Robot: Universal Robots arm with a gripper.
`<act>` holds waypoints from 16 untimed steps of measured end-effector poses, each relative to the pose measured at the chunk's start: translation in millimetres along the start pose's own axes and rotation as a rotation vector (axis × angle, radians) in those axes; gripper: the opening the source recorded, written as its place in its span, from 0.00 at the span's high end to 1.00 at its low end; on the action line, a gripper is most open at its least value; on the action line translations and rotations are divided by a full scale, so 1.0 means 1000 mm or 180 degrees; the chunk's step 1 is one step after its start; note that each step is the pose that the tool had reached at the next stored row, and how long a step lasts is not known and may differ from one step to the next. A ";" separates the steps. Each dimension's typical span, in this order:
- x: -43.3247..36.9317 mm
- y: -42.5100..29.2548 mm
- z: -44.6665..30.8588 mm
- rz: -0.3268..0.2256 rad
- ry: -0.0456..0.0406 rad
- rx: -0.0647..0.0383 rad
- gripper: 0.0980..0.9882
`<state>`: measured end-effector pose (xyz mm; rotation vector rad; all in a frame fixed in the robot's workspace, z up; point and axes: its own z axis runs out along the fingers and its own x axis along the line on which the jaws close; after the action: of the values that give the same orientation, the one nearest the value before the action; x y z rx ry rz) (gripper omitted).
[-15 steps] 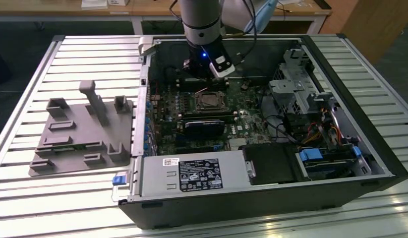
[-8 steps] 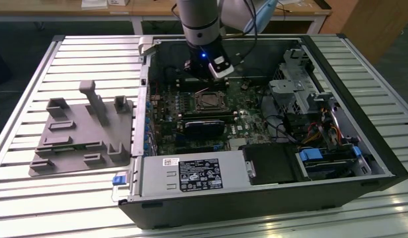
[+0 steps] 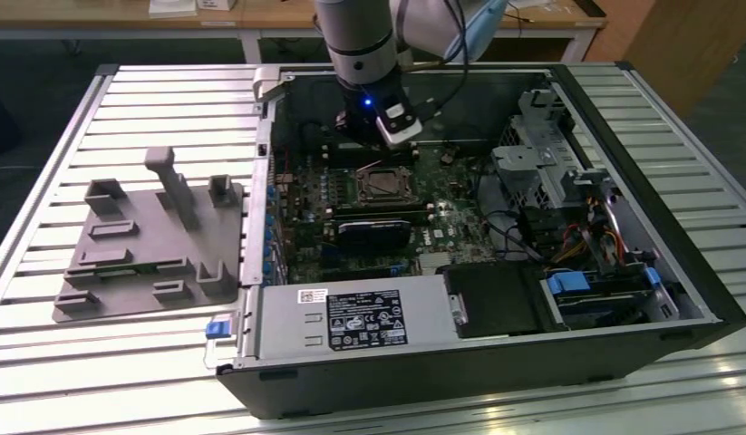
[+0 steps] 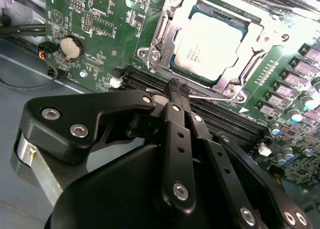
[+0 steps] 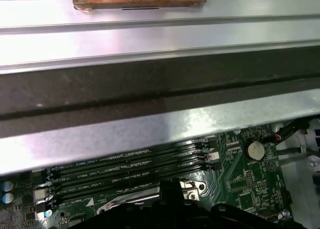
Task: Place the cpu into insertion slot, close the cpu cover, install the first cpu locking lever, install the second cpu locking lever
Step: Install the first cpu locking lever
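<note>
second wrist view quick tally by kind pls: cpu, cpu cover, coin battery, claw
cpu: 1
cpu cover: 1
coin battery: 1
claw: 1
total: 4

Silver cpu (image 4: 210,41) sits in insertion slot (image 4: 226,14), grey cpu cover (image 4: 261,36) seemingly closed.

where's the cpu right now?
In the second wrist view the cpu sits in the cpu cover's window, beside the long black slots, just beyond the hand.
</note>
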<state>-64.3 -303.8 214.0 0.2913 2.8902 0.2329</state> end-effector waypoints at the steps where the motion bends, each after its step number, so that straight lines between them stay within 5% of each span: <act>1: 0.0001 0.0002 0.0003 0.0022 -0.0005 0.0005 1.00; 16: 0.0030 0.0080 0.0051 0.0159 -0.0055 0.0029 1.00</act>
<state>-64.5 -294.7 209.9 0.3655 2.8701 0.2248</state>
